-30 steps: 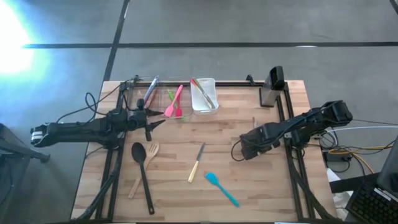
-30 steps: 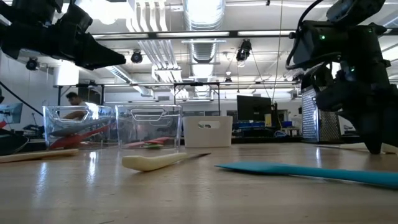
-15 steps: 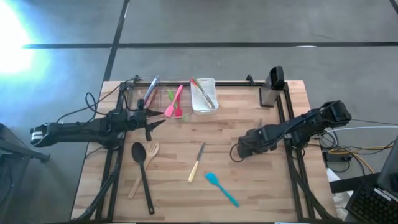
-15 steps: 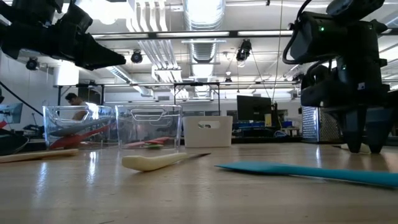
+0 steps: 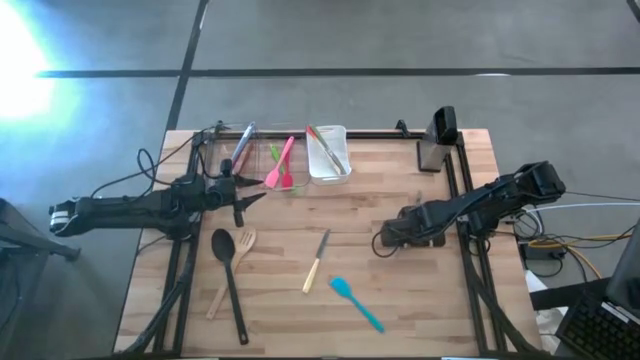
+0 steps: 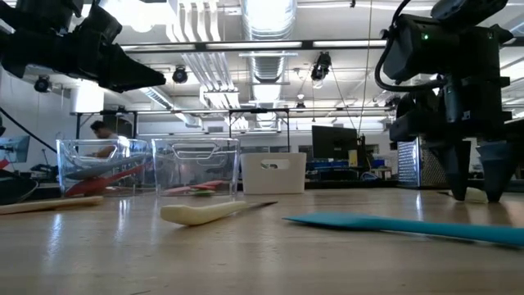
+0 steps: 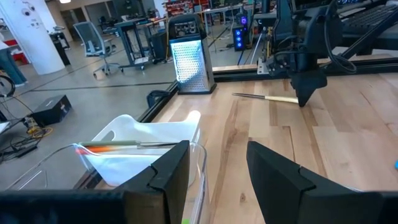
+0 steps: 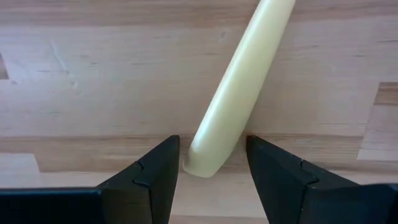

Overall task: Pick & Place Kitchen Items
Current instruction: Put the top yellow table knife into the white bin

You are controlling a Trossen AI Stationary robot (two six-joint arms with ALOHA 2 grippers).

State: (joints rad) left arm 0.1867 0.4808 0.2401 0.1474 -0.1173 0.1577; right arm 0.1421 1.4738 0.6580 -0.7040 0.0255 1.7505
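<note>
My right gripper (image 5: 383, 241) points straight down at the table, open. Its fingers stand on either side of the free end of a cream utensil handle (image 8: 239, 93), which lies flat on the wood; the end also shows in the low view (image 6: 468, 194). The left wrist view shows this utensil (image 7: 273, 98) with a thin metal shaft. My left gripper (image 5: 256, 190) hovers open beside the clear bins (image 5: 283, 165). A black spoon (image 5: 228, 270), a wooden fork (image 5: 236, 262), a cream-handled knife (image 5: 317, 260) and a teal spatula (image 5: 357, 303) lie on the table.
Two clear bins and a white bin (image 5: 328, 152) stand at the far edge and hold utensils, among them a pink spatula (image 5: 284, 160). A metal grater (image 5: 437, 142) stands at the far right. Bare wood lies between the knife and my right gripper.
My right gripper has turned about the vertical, still pointing straight down. It has stayed low, and its fingertips sit at the table on either side of the cream handle's end. My left arm has kept still.
</note>
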